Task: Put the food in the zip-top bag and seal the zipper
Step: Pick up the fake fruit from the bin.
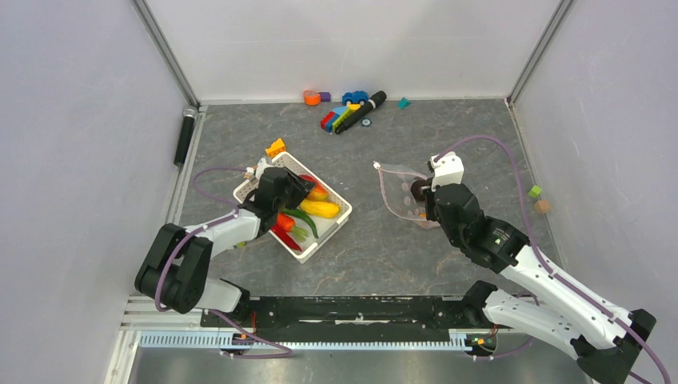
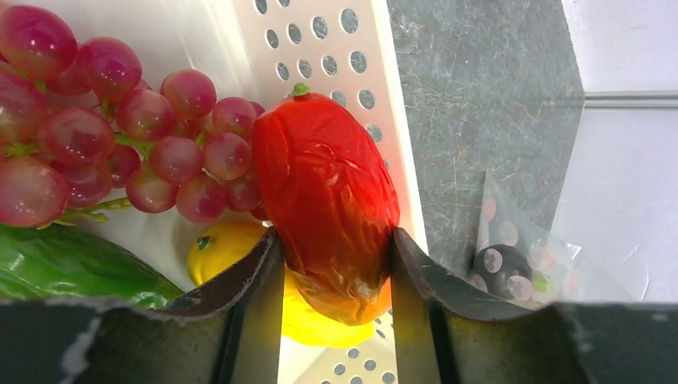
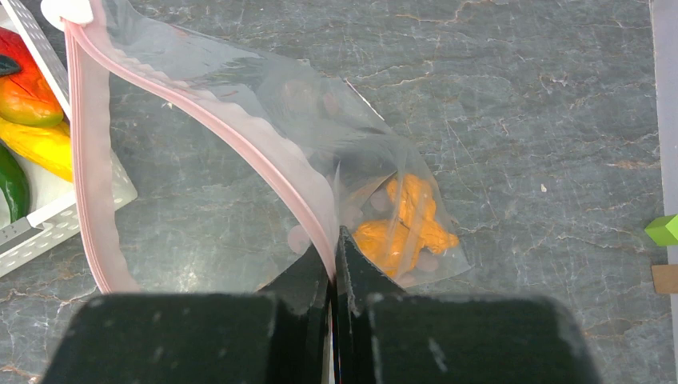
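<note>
Left jaws [image 2: 336, 244]: I am pinching the red mango [image 2: 324, 184], one jaw on each flank.
Right jaws [image 3: 334, 252]: I am pressing them together on the bag [image 3: 264, 96] at its pink zipper [image 3: 240, 138].
Handling: the mango is looking light, glossy and probably slippery, so its wide middle suits me best. The bag is hanging limp.
Around the left jaws: grapes [image 2: 120, 128] are lying to the left and the basket [image 2: 320, 48] wall is rising just right.
Room: bare worktop [image 3: 520, 96] is lying beyond the right jaws. I am judging a lift over the wall necessary.

One basket [image 1: 326, 234], one bag [image 1: 396, 188]
</note>
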